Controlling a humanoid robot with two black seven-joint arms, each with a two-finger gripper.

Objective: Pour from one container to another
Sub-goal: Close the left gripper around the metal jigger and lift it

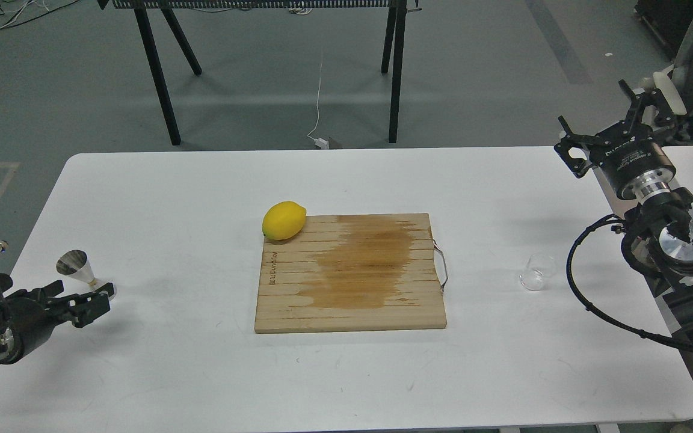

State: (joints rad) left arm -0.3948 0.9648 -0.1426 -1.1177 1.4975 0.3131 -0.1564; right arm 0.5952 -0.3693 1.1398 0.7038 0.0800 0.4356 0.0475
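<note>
The steel hourglass jigger (78,270) stands upright near the table's left edge. My left gripper (95,302) hovers low just in front of it, open, and one dark fingertip overlaps the jigger's base. Nothing is held between the fingers. The small clear glass cup (537,272) sits on the table at the right, beyond the board's metal handle. My right gripper (604,119) is raised well above and behind the cup, near the table's far right corner. It is open and empty, with its fingers spread wide.
A wooden cutting board (349,300) with a dark wet stain lies in the middle of the white table (202,373). A yellow lemon (284,221) rests at the board's far left corner. Black cables (575,282) loop off the right arm next to the cup.
</note>
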